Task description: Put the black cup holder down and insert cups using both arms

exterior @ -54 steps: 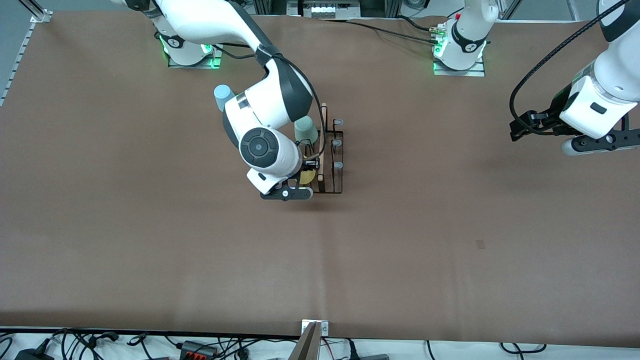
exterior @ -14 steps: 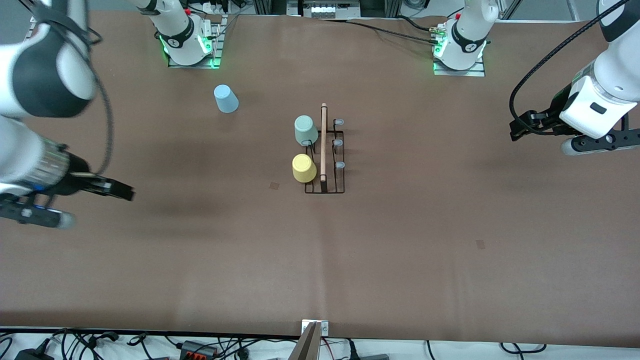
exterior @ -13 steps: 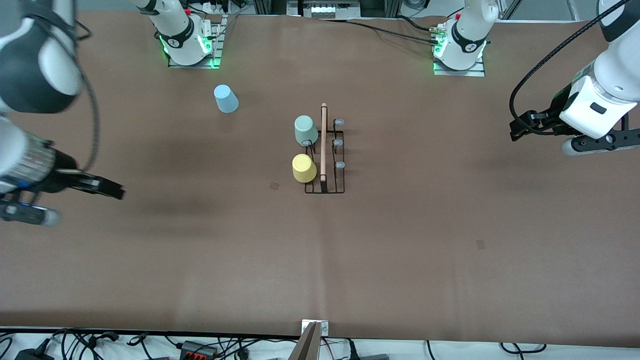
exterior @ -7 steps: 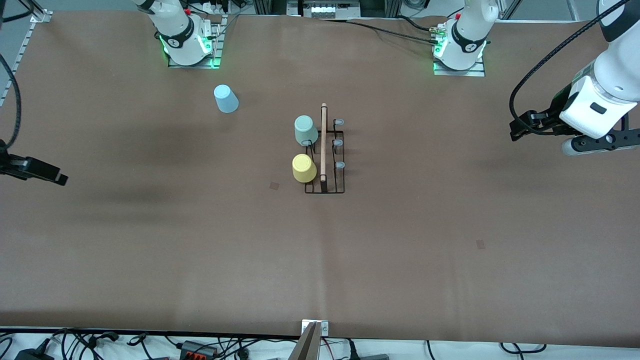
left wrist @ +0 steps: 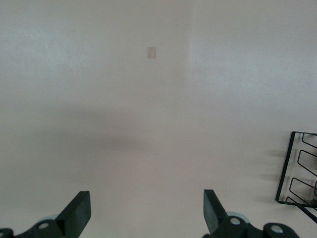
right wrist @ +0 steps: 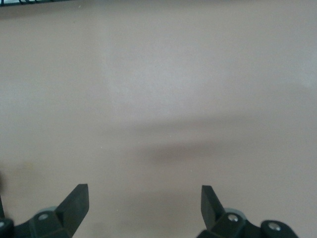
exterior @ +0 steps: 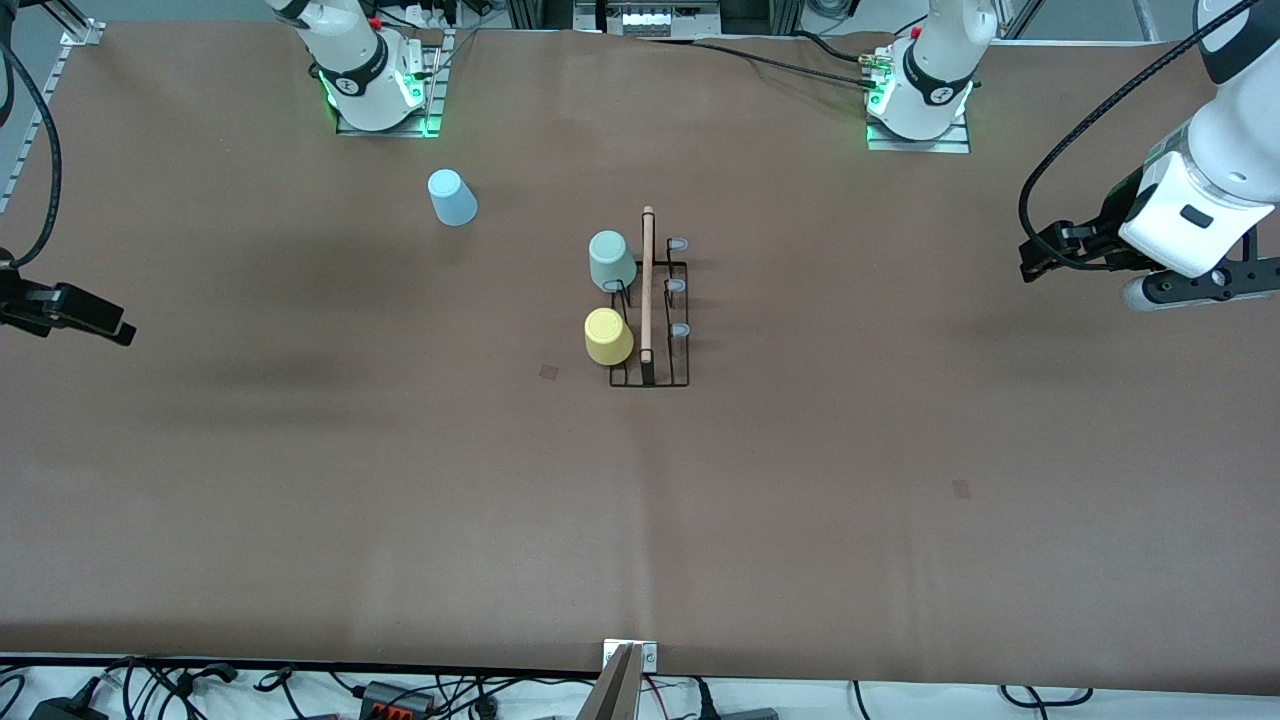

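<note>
showing only in front view, light blue cup [exterior: 452, 197] off black cup holder [exterior: 650, 340]

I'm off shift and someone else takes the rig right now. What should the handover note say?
Left gripper: open, empty, over the table's left-arm end.
Right gripper: open, empty, over the right-arm end.
Black cup holder: standing mid-table.
Mint green cup and yellow cup: on its prongs toward the right arm, yellow nearer the front camera.
Light blue cup: loose on the table near the right arm's base.
Left: hang the light blue cup.
</note>
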Robot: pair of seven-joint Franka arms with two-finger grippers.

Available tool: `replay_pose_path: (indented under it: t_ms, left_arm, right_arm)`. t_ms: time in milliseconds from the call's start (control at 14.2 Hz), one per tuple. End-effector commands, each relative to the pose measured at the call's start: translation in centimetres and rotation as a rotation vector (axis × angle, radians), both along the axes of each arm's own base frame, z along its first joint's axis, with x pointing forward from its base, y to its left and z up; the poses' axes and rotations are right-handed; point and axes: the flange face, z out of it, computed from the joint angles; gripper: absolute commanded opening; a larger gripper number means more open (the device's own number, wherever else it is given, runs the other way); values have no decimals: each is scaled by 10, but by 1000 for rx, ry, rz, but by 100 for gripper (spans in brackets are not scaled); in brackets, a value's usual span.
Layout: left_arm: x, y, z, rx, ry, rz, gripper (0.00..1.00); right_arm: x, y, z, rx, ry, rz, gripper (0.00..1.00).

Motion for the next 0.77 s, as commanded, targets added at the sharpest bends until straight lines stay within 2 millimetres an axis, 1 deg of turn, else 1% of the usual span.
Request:
replay_pose_path:
  t_ms: [0,70,211,421,561,702]
  left_arm:
    - [-2,1,7,9,1,3,100]
    - [-2,1,7,9,1,3,100]
    - [-2,1,7,9,1,3,100]
    - [-2,1,7,9,1,3,100]
    - [-2,1,7,9,1,3,100]
    - [-2,1,7,9,1,3,100]
  right_arm:
    - [-42,0,-2,-42,-42,33,100]
    - [-54,2,-6,-44,-39,36,100]
    - [-65,3,-11,-42,-15,38,100]
    - [-70,3,-11,-36,26,40,100]
    - [-70,4,-6,-39,17,43,100]
    - [-71,4,-8,-32,38,40,100]
